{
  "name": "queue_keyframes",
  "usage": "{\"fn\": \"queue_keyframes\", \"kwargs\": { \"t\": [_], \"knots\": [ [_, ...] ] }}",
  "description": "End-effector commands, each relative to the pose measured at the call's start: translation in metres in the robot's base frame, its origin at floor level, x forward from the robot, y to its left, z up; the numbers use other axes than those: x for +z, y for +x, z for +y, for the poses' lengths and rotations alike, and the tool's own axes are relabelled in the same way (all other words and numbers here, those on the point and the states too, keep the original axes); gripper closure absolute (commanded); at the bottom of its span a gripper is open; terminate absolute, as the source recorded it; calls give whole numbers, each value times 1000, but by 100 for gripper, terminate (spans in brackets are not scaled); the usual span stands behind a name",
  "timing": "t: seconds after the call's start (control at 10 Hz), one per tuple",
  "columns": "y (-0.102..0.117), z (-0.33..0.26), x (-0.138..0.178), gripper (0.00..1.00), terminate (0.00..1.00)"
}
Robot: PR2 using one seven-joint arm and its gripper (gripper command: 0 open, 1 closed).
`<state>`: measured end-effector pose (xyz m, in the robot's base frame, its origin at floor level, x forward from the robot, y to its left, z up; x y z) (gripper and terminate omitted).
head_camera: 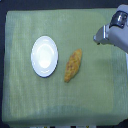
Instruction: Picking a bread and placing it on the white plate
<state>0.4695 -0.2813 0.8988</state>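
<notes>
A: Green woven cloth (20, 100) covers the whole bench, pale and a little wrinkled along its edges; what sits furthest toward the exterior view's left?

B: Oval plain white plate with a slightly raised rim (36, 66); it lies flat on the cloth, left of centre, and nothing rests on it.

A: And next to it?

B: Elongated golden-brown bread with a bumpy crust and tapered ends (73, 65); it lies on the cloth just beside the plate, on the plate's right, apart from the rim and not touching it; its long axis is tilted, the upper end leaning toward the exterior view's right, the lower end toward the plate.

A: So the bread is off the plate?

B: Yes; it is on the cloth alone, with nothing holding it.

A: Further right?

B: Grey-and-white robot arm (119, 35) entering from the upper right corner; its pincer (99, 36) points toward the exterior view's left, above and to the right of the bread and well apart from it; it holds nothing.

A: Is the pincer open or closed?

B: I cannot tell; the view is too blurred to separate its fingers.
</notes>
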Motion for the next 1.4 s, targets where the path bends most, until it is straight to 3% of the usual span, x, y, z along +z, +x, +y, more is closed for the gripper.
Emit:
{"fn": "queue_keyframes", "kwargs": {
  "t": [0.0, 0.6, 1.3],
  "knots": [
    [0, 2, 0, 0, 0],
    [19, 78, -30, 0, 0],
    [6, 160, -109, 0, 0]
  ]
}}
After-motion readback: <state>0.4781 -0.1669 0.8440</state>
